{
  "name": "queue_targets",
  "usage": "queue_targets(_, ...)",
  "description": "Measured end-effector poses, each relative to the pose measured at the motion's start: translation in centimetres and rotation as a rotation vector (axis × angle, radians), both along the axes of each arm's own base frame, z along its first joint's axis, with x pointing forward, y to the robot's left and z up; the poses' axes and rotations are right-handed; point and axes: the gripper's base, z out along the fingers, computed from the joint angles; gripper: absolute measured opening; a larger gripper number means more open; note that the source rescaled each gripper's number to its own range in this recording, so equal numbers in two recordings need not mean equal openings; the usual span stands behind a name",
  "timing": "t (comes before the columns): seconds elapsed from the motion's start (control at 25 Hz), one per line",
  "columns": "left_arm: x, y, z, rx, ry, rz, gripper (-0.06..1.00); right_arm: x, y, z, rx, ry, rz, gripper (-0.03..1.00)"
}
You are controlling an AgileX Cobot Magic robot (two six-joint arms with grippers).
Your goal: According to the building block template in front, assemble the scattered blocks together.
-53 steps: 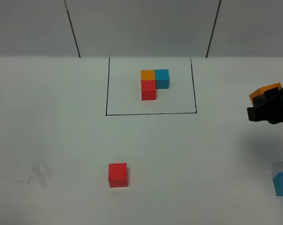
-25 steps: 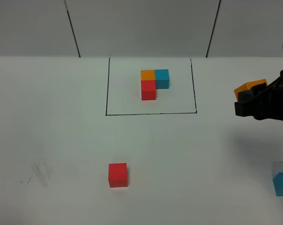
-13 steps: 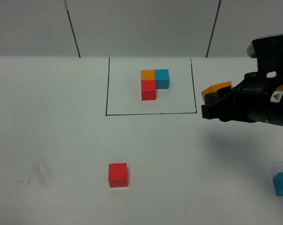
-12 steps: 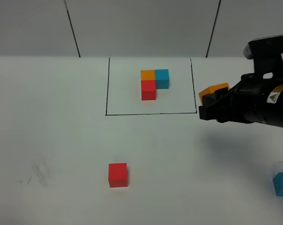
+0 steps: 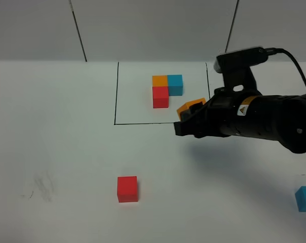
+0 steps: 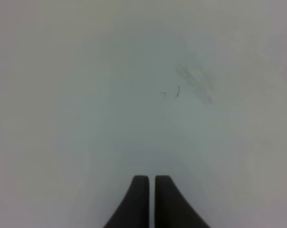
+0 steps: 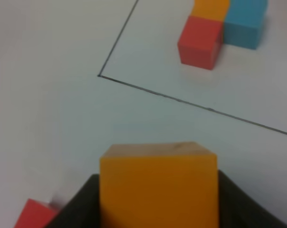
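1. Counter (image 5: pixel 51 152): white, with faint scuff marks (image 6: pixel 196 80) on the left side.
2. Right arm (image 5: pixel 264 124): black. It has swung in from the far right edge and now reaches across the middle, its tip over the frame's near line.
3. Frame (image 5: pixel 163 122): black-line rectangle at the back centre.
4. Template (image 5: pixel 166 90): an L of three cubes inside the frame. Orange and blue sit side by side at the back, and red joins the orange on the near side.
5. Right pincer (image 5: pixel 189 119): partly closed, clamped on the orange cube and holding it off the counter.
6. Left pincer (image 6: pixel 150 199): fully closed, holding nothing, over bare counter by the scuffs.
7. Orange cube (image 7: pixel 157 185): in the right pincer, just beside the frame's near right corner and well apart from the other two loose cubes.
8. Red cube (image 5: pixel 127 189): on the counter, front centre-left, untouched.
9. Blue cube (image 5: pixel 305 198): on the counter at the far right edge, untouched.

Note: the orange cube has been carried leftward to the frame's near right corner. Judged stage: first cube in transit, none yet joined. The likely next step is to set orange down behind red, matching the template, and then fetch blue.
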Motion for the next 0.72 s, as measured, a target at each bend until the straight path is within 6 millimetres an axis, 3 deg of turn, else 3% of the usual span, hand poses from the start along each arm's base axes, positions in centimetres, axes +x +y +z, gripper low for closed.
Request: queue_targets(0.72, 0.0, 0.0, 0.0, 0.0, 0.0, 0.0, 0.0, 4.5, 8.8, -3.6, -0.034, 0.072, 0.122, 0.51)
